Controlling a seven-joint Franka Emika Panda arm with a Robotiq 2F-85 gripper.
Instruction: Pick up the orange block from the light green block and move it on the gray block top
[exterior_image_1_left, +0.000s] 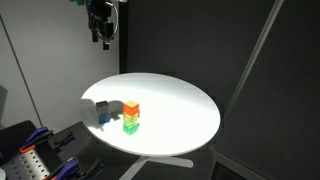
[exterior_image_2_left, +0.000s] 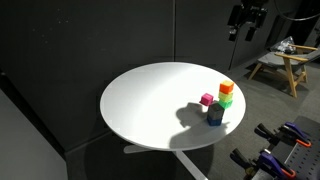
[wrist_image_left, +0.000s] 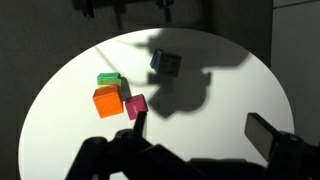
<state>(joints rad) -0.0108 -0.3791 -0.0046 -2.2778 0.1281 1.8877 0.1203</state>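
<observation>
The orange block sits on top of the light green block near the edge of the round white table. Both also show in an exterior view, orange block over light green block, and in the wrist view, orange block with a green edge behind it. A dark gray block lies in shadow close by; it looks bluish-gray in the wrist view. My gripper hangs high above the table, open and empty.
A pink block sits near the stack's side. The arm's shadow falls over the blocks. Black curtains surround the table. A wooden armchair and tool racks stand off the table.
</observation>
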